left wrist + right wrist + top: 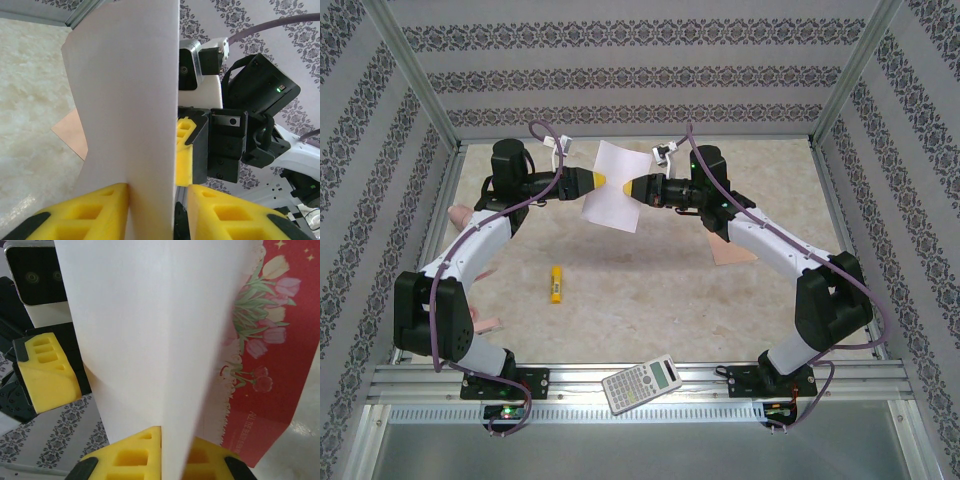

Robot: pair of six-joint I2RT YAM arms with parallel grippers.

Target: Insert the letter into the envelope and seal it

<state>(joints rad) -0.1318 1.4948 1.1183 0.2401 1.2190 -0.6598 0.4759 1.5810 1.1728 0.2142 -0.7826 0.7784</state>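
The letter [611, 207] hangs in the air over the far middle of the table, white back showing, held upright between both grippers. My right gripper [629, 186] is shut on its right edge; in the right wrist view the yellow fingers [130, 455] pinch the folded sheet [150, 330], whose red tulip-printed face curls off to the right. My left gripper [602, 180] straddles the opposite edge [125, 100]: one finger [100, 210] touches the paper, while a gap separates the other from it. The peach envelope [732, 250] lies flat under the right arm.
A yellow marker [555, 284] lies on the table left of centre. A calculator [641, 384] rests on the front rail. Pink objects sit by the left arm [460, 215] and near its base [486, 322]. Patterned walls enclose the table.
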